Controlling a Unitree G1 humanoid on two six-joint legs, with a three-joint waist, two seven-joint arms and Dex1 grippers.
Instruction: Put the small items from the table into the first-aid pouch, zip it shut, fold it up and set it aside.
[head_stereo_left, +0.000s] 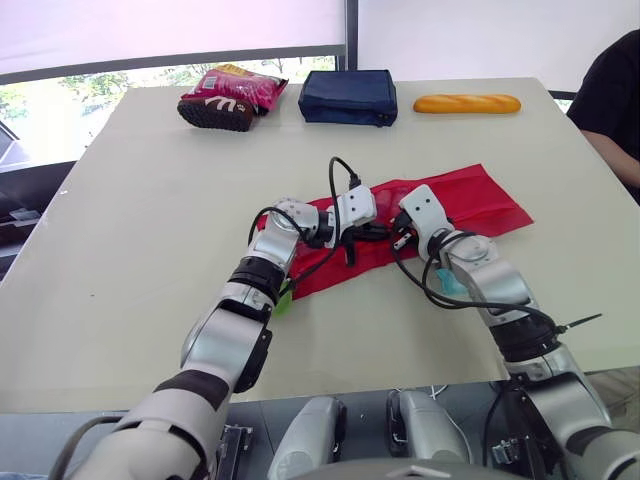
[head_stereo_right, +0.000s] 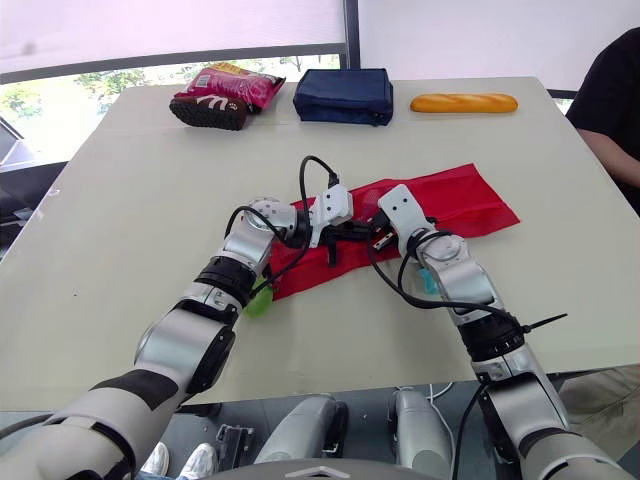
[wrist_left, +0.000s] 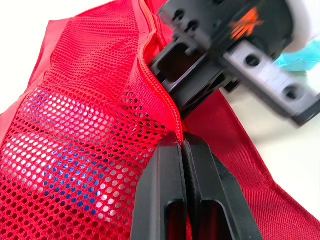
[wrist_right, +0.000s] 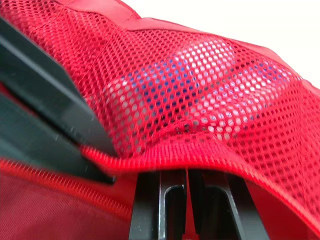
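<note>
A red first-aid pouch (head_stereo_left: 470, 205) lies flat in the middle of a pale table (head_stereo_left: 130, 200), mesh side up. A white and blue item shows through the mesh.

Both grippers meet near the pouch's middle. The left gripper (wrist_left: 182, 145) has its two black fingers pressed together on the zipper seam. The right gripper (wrist_right: 187, 177), almost touching it, has its shut fingertips tucked under the red bound edge of the mesh.

The main risk seems to be the zipper. With both grippers this close, a pull could drag the whole pouch across the table instead of running the slider, or bunch the loose mesh into the teeth and jam it. The thin fabric could also slip from the left grip. A small green thing (head_stereo_left: 283, 300) lies just off the pouch's near-left corner and a teal one (head_stereo_left: 447, 283) just off its near edge, both outside it. If they belong inside, zipping now would leave them out, and either forearm could sweep them away.

Both arms reach forward, elbows bent, and converge on the pouch. The left wrist turns inward to the right, the right wrist inward to the left, fingers angled down onto the fabric.

Well beyond the pouch, along the far edge, sit a pink snack bag (head_stereo_left: 230, 95), a navy case (head_stereo_left: 348, 96) and a bread roll (head_stereo_left: 467, 103). A person's dark sleeve (head_stereo_left: 612, 90) is past the pouch's right end.
</note>
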